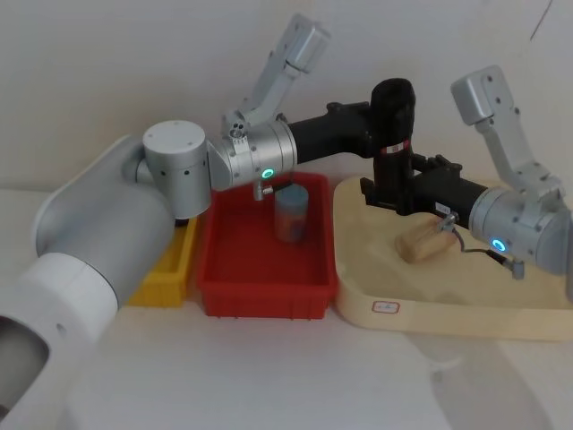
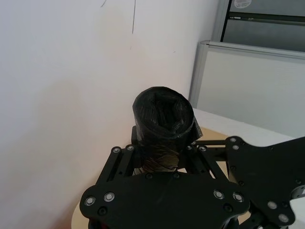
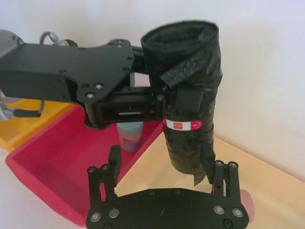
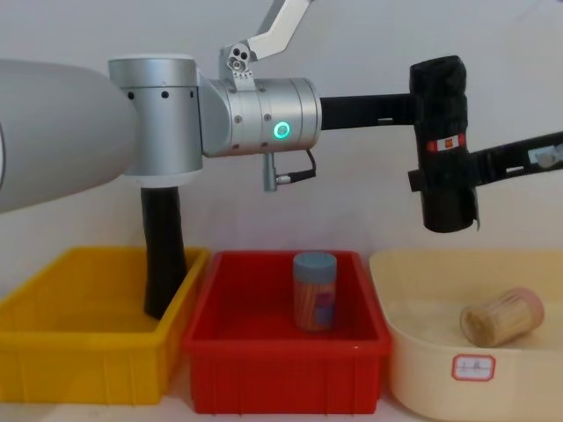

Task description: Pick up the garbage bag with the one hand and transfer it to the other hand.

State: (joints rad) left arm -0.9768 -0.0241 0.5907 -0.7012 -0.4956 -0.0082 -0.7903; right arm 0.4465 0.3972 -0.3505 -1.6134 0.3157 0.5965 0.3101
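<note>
- The green-lit left tool is clamped on the bag just above its red-and-white label.
- The bag stands upright in the air, over the cream tray beside the red bin.
- The blue-lit right tool is spread wide around the bag's lower end, with one finger close beside it.

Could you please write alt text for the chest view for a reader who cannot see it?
The left gripper, on the green-lit arm, holds the garbage bag upright in the air while the right gripper reaches its lower half from the right. Below stand a yellow bin, a red bin and a cream tray.
</note>
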